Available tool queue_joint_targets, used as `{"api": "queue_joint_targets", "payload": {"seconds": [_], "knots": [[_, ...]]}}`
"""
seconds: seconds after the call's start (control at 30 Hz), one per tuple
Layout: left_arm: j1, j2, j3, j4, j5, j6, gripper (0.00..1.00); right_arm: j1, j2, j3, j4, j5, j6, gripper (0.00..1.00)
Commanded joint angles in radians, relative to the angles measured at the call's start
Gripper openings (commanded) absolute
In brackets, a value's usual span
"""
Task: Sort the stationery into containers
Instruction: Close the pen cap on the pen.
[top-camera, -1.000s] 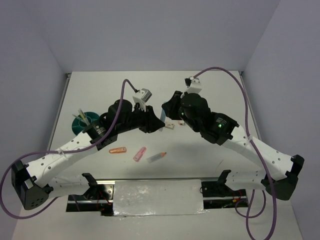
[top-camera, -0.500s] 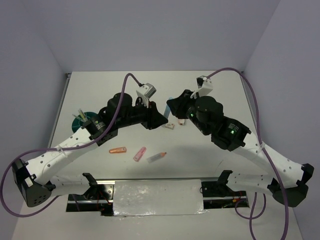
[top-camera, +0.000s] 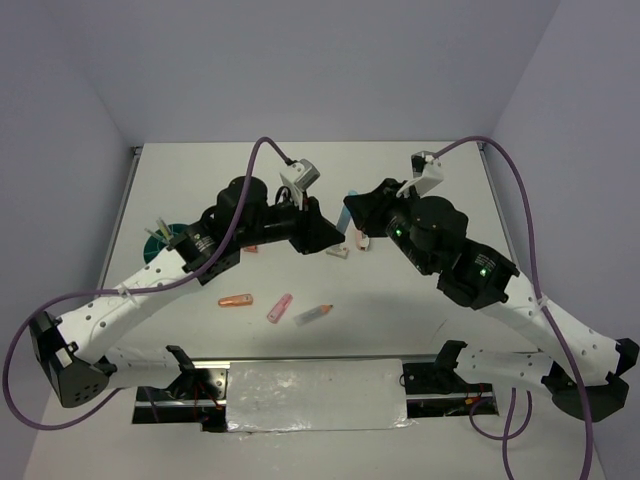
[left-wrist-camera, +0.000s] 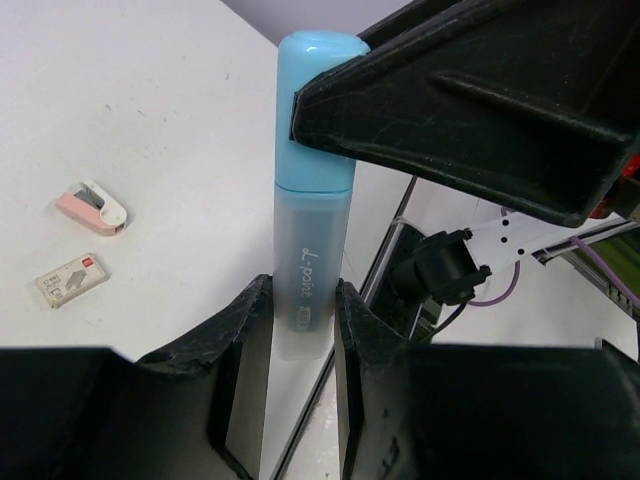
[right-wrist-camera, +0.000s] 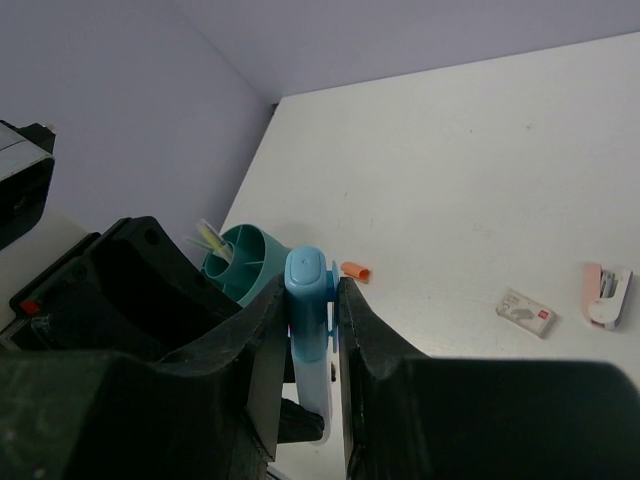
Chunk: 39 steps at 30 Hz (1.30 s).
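A light-blue marker (left-wrist-camera: 312, 200) is held in the air between both grippers. My left gripper (left-wrist-camera: 300, 310) is shut on its pale body. My right gripper (right-wrist-camera: 312, 300) is shut on its blue cap end (right-wrist-camera: 310, 285). In the top view the two grippers, left (top-camera: 322, 228) and right (top-camera: 355, 212), meet tip to tip above the table's middle. The teal bowl (top-camera: 160, 243) stands at the left with yellow and grey items in it. An orange marker (top-camera: 236, 300), a pink marker (top-camera: 279, 307) and a grey pencil (top-camera: 313, 314) lie near the front.
A small pale block (right-wrist-camera: 526, 312) and a pink-and-white item (right-wrist-camera: 606, 295) lie on the table under the grippers. An orange cap (right-wrist-camera: 353, 271) lies beside the bowl (right-wrist-camera: 245, 262). Grey walls close in the left, right and back sides.
Both grippers have moved to the right and risen, still joined at the light-blue marker. The right arm has drawn back a little.
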Motion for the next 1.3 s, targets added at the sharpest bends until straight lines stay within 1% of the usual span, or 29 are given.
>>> {"api": "queue_joint_targets", "payload": {"seconds": [0.0,0.17,0.27,0.37,0.53,0.73,0.87,0.97,1.1,1.27], "knots": [[0.029,-0.01,0.091,0.272,-0.028,-0.003,0.0,0.042,0.006,-0.006,-0.095,-0.149,0.046,0.0],[0.029,-0.021,0.095,0.259,-0.031,0.014,0.0,0.04,0.01,-0.021,-0.092,-0.174,0.052,0.0],[0.03,-0.012,0.127,0.227,-0.038,0.046,0.0,0.042,0.015,-0.032,-0.093,-0.2,0.044,0.0],[0.038,0.011,0.195,0.2,-0.035,0.065,0.0,0.042,0.013,-0.05,-0.095,-0.215,0.043,0.0],[0.052,0.028,0.238,0.213,-0.027,0.075,0.0,0.042,-0.007,-0.116,-0.069,-0.227,0.046,0.0],[0.084,0.045,0.293,0.196,-0.015,0.112,0.0,0.042,0.021,-0.121,-0.119,-0.301,0.055,0.0],[0.114,0.056,0.33,0.211,0.025,0.102,0.0,0.04,0.023,-0.129,-0.136,-0.335,0.059,0.0],[0.13,0.07,0.367,0.188,0.018,0.117,0.0,0.042,0.026,-0.149,-0.142,-0.359,0.061,0.0],[0.163,0.067,0.373,0.206,0.031,0.1,0.0,0.042,0.02,-0.199,-0.125,-0.408,0.081,0.0],[0.174,0.07,0.388,0.219,0.03,0.095,0.0,0.043,0.033,-0.247,-0.105,-0.442,0.084,0.0]]}}
